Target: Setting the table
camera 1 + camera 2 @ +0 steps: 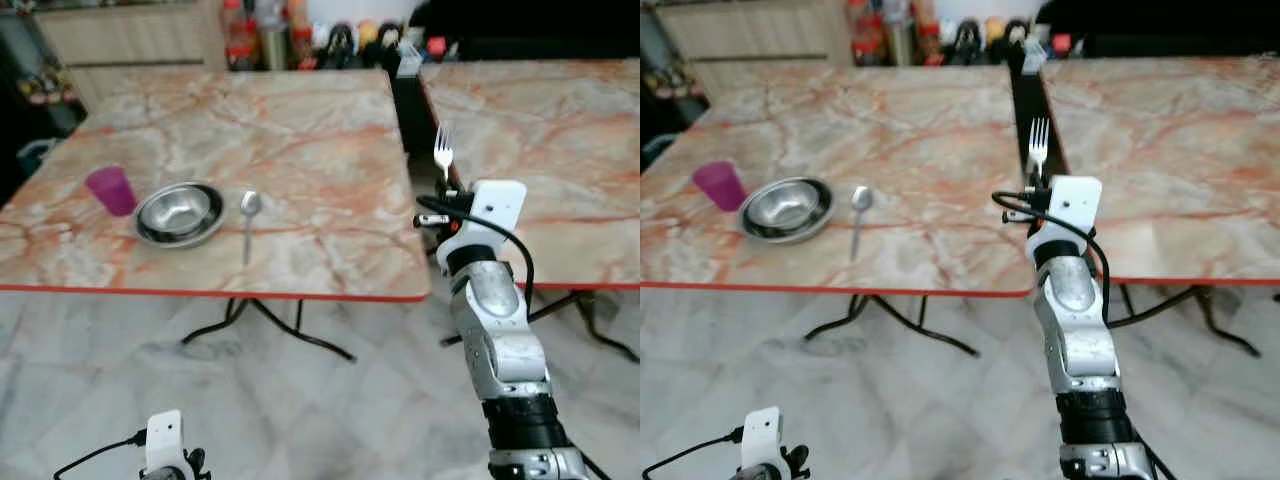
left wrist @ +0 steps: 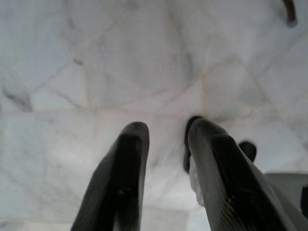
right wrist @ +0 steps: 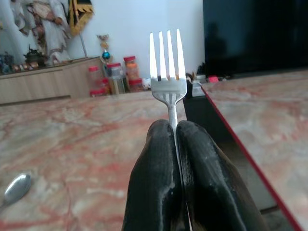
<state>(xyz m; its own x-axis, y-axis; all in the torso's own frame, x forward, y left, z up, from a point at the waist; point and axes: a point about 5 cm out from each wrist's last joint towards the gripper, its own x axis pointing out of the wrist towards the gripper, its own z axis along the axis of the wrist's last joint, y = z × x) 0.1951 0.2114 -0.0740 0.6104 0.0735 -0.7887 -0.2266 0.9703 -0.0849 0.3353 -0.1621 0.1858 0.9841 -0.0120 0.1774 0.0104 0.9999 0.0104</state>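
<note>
Right gripper (image 3: 174, 139) clamps the fork (image 3: 168, 62) level beside the table (image 1: 300, 140); left gripper (image 2: 166, 144) hangs low, fingers parted, over the floor (image 2: 96, 57).

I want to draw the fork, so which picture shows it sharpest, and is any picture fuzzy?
Right wrist view: the fork is sharp and bright, pinched level in the right gripper. Left eye view: the fork is tiny and soft. Left wrist view: the left gripper looks blurry, over a pale floor.

Cream surface (image 1: 300, 130) veined orange, red-edged; magenta cup (image 1: 111, 190); shiny silver bowl (image 1: 180, 212), spoon (image 1: 249, 222) and fork (image 3: 167, 72); grey-white marbled floor (image 1: 330, 410).
</note>
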